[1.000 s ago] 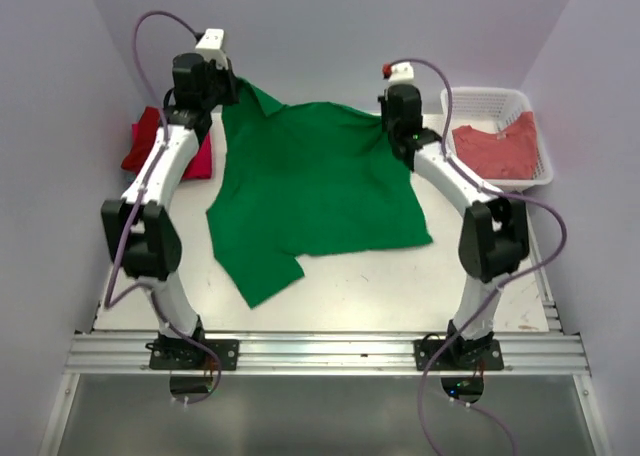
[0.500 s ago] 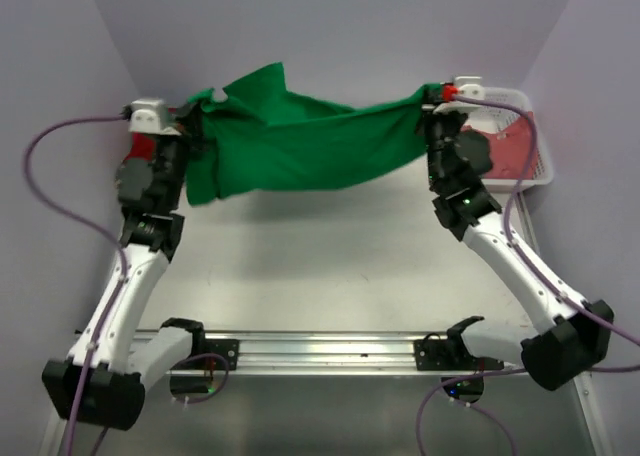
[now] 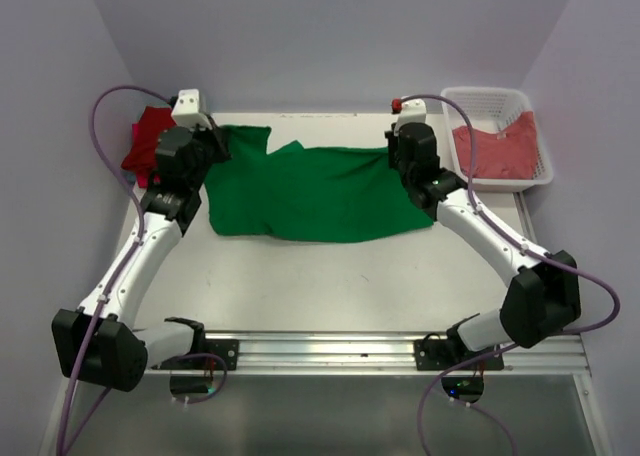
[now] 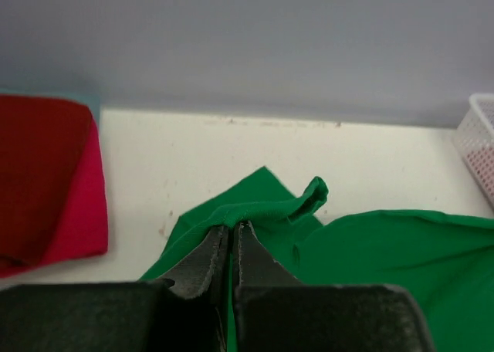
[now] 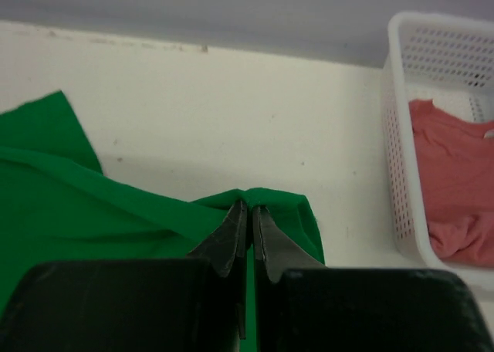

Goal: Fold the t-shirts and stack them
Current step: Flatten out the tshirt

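While the white lattice basket (image 3: pixel 487 93) sits at the far right corner of the table (image 3: pixel 330 276), only one thing shows in it: a salmon-red tee (image 3: pixel 496 148), crumpled loosely over its floor and lying against the near wall. The basket stands clear of the other cloth, with a bare strip of table between it and the right arm.

Above the far half of the table the green tee (image 3: pixel 300 191) hangs as a wide band, stretched from one arm to the other, with a sleeve poking out toward the far left. The left gripper (image 4: pixel 231 227) has its jaws pressed together on a raised ridge of the green tee's far left edge. The right gripper (image 5: pixel 248 206) pinches the far right corner the same way, the cloth peaking up between its fingers.

At the far left corner, a red tee (image 4: pixel 38 167) lies folded on top of a pink tee (image 4: pixel 81 213). The pair sits just beside the left gripper and apart from the green cloth.

Open room lies mostly on the near side, where bare table runs from the green tee's uneven near edge to the metal rail (image 3: pixel 320 354). Only a thin strip of table shows between the tee and the back wall (image 3: pixel 330 36), and the side walls stand close to both arms.
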Available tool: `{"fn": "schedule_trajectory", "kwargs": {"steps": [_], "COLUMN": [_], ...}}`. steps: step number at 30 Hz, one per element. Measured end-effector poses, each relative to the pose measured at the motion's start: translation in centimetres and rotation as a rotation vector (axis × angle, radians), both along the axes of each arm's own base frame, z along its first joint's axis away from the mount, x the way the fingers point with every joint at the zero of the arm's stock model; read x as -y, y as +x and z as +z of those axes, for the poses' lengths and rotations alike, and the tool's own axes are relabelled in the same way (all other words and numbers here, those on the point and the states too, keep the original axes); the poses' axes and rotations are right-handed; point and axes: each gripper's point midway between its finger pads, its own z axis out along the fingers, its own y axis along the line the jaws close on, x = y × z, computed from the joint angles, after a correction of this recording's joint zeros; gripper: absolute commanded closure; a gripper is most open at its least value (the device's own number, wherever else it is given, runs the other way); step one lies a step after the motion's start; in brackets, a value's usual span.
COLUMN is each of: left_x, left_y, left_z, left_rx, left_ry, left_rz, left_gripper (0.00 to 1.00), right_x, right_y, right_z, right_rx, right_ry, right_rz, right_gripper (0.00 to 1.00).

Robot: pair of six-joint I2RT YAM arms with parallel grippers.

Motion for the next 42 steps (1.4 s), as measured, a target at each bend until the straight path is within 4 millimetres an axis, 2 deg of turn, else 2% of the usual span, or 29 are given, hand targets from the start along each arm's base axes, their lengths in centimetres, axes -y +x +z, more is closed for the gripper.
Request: {"fn": "schedule_trajectory", "kwargs": {"steps": [3, 5, 10, 13, 15, 16, 19, 21, 26, 29, 31, 33, 35, 36, 39, 42], "left_x": [0.2, 0.3, 1.3, 2.0, 2.8, 3.3, 4.3, 4.0, 2.6, 2.1, 2.0, 2.0, 2.2, 2.3, 3.0, 4.9], "left_y": [1.2, 2.1, 4.4, 3.1, 0.6, -1.1, -7.0, -11.4, -20.7, -24.6, -25.8, -25.8, -24.5, -23.2, -16.9, -7.9], "left_z": [3.3, 3.7, 3.8, 5.3, 7.7, 9.4, 15.3, 18.9, 25.5, 28.6, 29.9, 30.9, 31.7, 32.2, 32.7, 32.2], "left_rx": [0.076, 0.084, 0.036, 0.056, 0.110, 0.155, 0.316, 0.429, 0.653, 0.757, 0.793, 0.809, 0.813, 0.810, 0.759, 0.671], "left_ry": [-0.005, 0.003, 0.028, 0.026, 0.025, 0.020, -0.004, -0.014, -0.025, -0.029, -0.029, -0.028, -0.030, -0.031, -0.023, 0.001], "left_rz": [-0.001, -0.002, -0.036, -0.083, -0.122, -0.153, -0.252, -0.297, -0.367, -0.397, -0.411, -0.411, -0.396, -0.380, -0.322, -0.286], "left_gripper": [1.00, 1.00, 1.00, 1.00, 1.00, 1.00, 1.00, 1.00, 1.00, 1.00, 1.00, 1.00, 1.00, 1.00, 1.00, 1.00], "right_x": [-0.4, -0.5, -0.4, -0.3, 0.0, 0.0, 0.2, 0.7, 3.1, 4.2, 4.6, 4.6, 4.1, 3.6, 1.7, -0.5], "right_y": [1.0, 1.5, 1.6, -0.4, -2.7, -3.8, -7.8, -10.8, -20.0, -24.0, -25.3, -25.2, -23.6, -22.2, -15.9, -7.4], "right_z": [4.6, 7.5, 10.6, 11.0, 11.6, 12.7, 17.4, 20.5, 28.2, 32.2, 33.9, 34.3, 34.4, 34.4, 34.1, 32.6], "right_rx": [0.096, 0.157, 0.231, 0.275, 0.298, 0.326, 0.445, 0.530, 0.763, 0.879, 0.925, 0.932, 0.913, 0.895, 0.818, 0.706], "right_ry": [0.040, 0.057, 0.064, 0.087, 0.105, 0.121, 0.182, 0.216, 0.289, 0.318, 0.329, 0.331, 0.328, 0.325, 0.302, 0.254], "right_rz": [0.000, -0.002, -0.003, 0.047, 0.094, 0.124, 0.221, 0.271, 0.386, 0.432, 0.440, 0.438, 0.423, 0.411, 0.347, 0.254], "right_gripper": [1.00, 1.00, 1.00, 1.00, 1.00, 1.00, 1.00, 1.00, 1.00, 1.00, 1.00, 1.00, 1.00, 1.00, 1.00, 1.00]}}
